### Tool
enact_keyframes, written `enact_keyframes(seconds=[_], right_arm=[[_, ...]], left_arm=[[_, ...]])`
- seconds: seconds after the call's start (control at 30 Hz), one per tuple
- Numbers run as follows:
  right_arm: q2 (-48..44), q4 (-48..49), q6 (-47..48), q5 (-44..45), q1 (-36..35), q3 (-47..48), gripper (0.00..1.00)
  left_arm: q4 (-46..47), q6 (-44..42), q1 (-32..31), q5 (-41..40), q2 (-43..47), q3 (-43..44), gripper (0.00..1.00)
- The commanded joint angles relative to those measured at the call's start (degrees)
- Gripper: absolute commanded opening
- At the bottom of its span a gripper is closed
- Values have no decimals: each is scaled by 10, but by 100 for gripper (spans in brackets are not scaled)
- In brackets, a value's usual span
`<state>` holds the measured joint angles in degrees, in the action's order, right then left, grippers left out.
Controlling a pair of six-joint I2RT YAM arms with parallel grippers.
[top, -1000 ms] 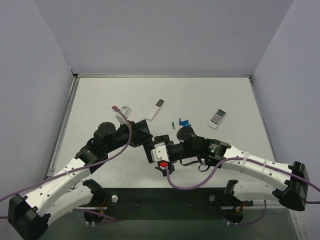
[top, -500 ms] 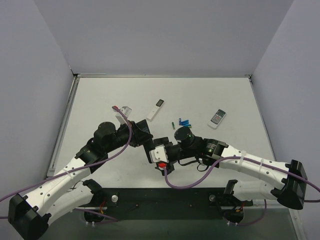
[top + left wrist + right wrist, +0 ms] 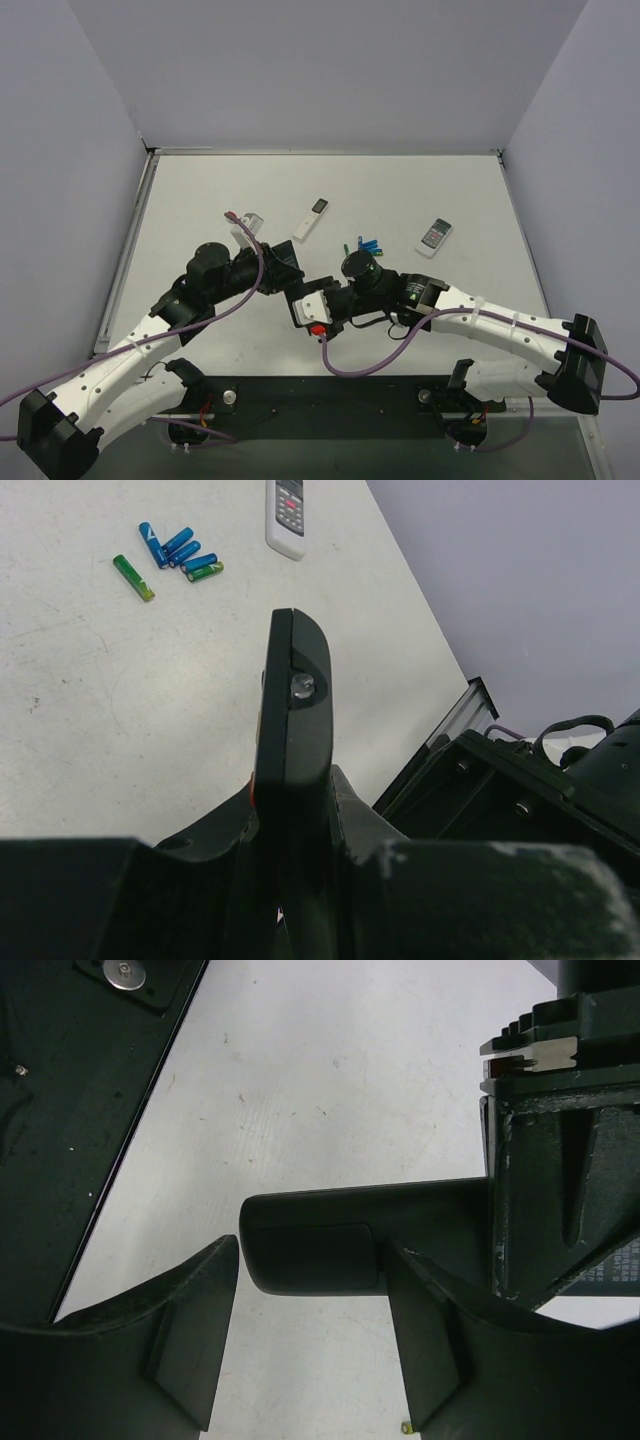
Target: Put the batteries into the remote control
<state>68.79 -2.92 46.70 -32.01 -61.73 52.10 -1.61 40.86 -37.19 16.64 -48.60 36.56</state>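
**Firmly held: black remote between two grippers, batteries loose on the table**

Low in the left wrist view, the left gripper [image 3: 290, 815] is closed on the remote [image 3: 293, 705], its matte black fingers [image 3: 215, 830] pressed to both flat faces. The remote stands on its thin edge, a slim, smooth plastic slab with a rounded tip. A small round shiny stud [image 3: 302, 685] is set in its end face.

In the right wrist view the same rounded end lies crosswise through the middle of the frame and shows a faint rectangular panel outline. The right gripper [image 3: 310, 1260] straddles that end with its jaws wide. Its thick, dull, wedge-shaped fingers [image 3: 190, 1330] sit one on each side. A sliver of white table shows between the left-hand finger and the remote's tip; whether the other finger touches the remote I cannot tell. It grips nothing.

The batteries [image 3: 133, 577] lie at the upper left of the left wrist view, two slim glossy green cylinders. They rest on the table [image 3: 80, 700], a matte white surface with faint scuffs and specks. One lies alone; the other [image 3: 205, 572] is against a fanned cluster of blue cells [image 3: 165, 545]. The keypad remote [image 3: 288, 505], white with grey keys, lies at the top edge just beyond. In the top view the stick remote [image 3: 311, 218], white with a dark end, lies above centre, seen close beside the left gripper.
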Motion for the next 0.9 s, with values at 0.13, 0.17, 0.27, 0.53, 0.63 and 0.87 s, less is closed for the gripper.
enact_keyframes(seconds=[0.13,0.17,0.27,0.53,0.63,0.87], right_arm=[[45,-82,11,-15,-8,20,38],[48,-87,10,-17,-9,22,36],[53,-93,13,-23,-11,25,30],[74,-99,11,-26,-11,23,15],[85,-98,10,-28,-11,22,11],[114,-90,5,-31,-10,14,1]], left_arm=[[91,-15,2,55,18,36,0],[98,-23,2,54,18,33,0],[108,-43,2,45,18,25,0],[134,-83,2,26,10,-4,0],[150,-91,2,12,3,-26,0],[201,-104,2,-12,-26,-69,0]])
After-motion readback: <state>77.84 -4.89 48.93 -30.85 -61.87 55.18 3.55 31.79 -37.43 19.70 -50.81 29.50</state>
